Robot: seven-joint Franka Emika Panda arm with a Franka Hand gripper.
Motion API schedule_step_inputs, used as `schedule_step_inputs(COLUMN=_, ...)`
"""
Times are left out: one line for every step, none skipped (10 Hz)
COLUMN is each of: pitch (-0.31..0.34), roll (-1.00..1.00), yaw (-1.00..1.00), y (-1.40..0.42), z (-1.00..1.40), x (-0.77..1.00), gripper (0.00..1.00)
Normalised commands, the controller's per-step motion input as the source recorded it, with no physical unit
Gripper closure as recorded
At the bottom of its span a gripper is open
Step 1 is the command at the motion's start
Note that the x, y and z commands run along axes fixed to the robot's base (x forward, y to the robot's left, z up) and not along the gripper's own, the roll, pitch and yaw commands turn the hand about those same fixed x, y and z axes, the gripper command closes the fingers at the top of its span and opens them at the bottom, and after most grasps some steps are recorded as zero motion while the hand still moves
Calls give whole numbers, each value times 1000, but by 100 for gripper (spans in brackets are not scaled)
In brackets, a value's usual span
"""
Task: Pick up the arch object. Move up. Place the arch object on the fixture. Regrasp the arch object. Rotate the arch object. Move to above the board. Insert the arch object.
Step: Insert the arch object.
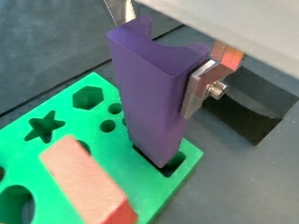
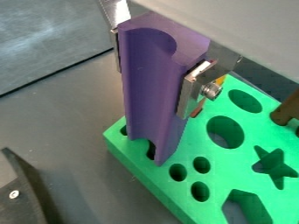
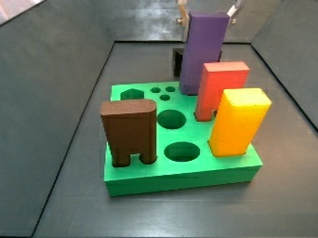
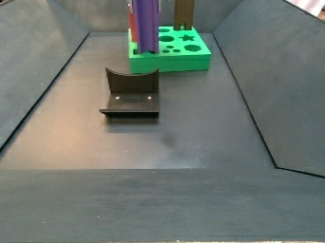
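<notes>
Over the green board (image 3: 187, 177) on the dark gray walled floor (image 4: 178, 133), my gripper (image 1: 163, 66) is clamped on the upright purple block (image 1: 146, 87), its foot just above 1 slot.

Gripper (image 1: 163, 54): flat silver jaws, screws.

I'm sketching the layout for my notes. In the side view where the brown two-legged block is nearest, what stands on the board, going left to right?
Brown two-legged block → arch object, held upright by the hand, just above the board → red block → yellow block.
</notes>
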Motion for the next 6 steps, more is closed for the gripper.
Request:
schedule_step_inputs(pitch=117, roll=0, yaw=63, y=74, z=-191, x=917, gripper=100)
schedule_step_inputs(pitch=0, roll=-97, yaw=54, y=0, z=-231, x=797, gripper=100)
schedule_step_inputs(pitch=16, roll=-9, yaw=0, y=-106, z=-237, x=754, gripper=100)
schedule_step_inputs(pitch=11, roll=-13, yaw=0, y=-151, z=-237, x=746, gripper=100)
schedule_step_inputs(pitch=29, roll=0, yaw=6, y=-126, z=-220, x=469, gripper=100)
schedule_step_inputs(pitch=0, roll=40, yaw=46, y=-89, z=-286, x=131, gripper=100)
